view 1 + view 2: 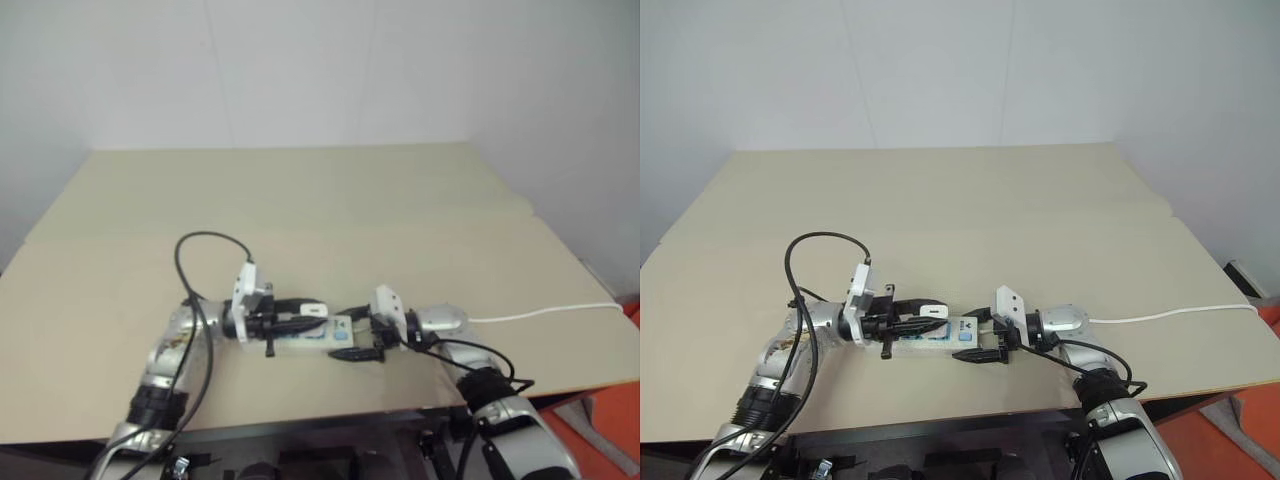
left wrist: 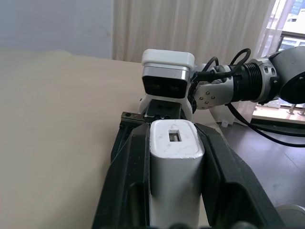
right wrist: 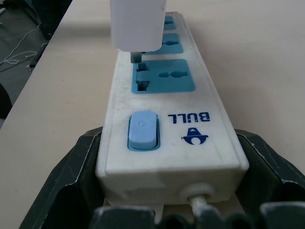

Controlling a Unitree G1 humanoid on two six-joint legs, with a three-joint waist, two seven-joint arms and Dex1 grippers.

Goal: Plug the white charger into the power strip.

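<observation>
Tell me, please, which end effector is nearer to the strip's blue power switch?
Right. The right end effector grips the power strip at its switch end; the left end effector holds the white charger above the sockets, further along.

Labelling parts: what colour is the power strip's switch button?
Light blue rounded switch button, clearest in the right wrist view.

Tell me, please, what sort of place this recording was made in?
Probably an indoor lab or office test room: a large bare beige table against plain white walls, and long pale curtains beside a window.
</observation>
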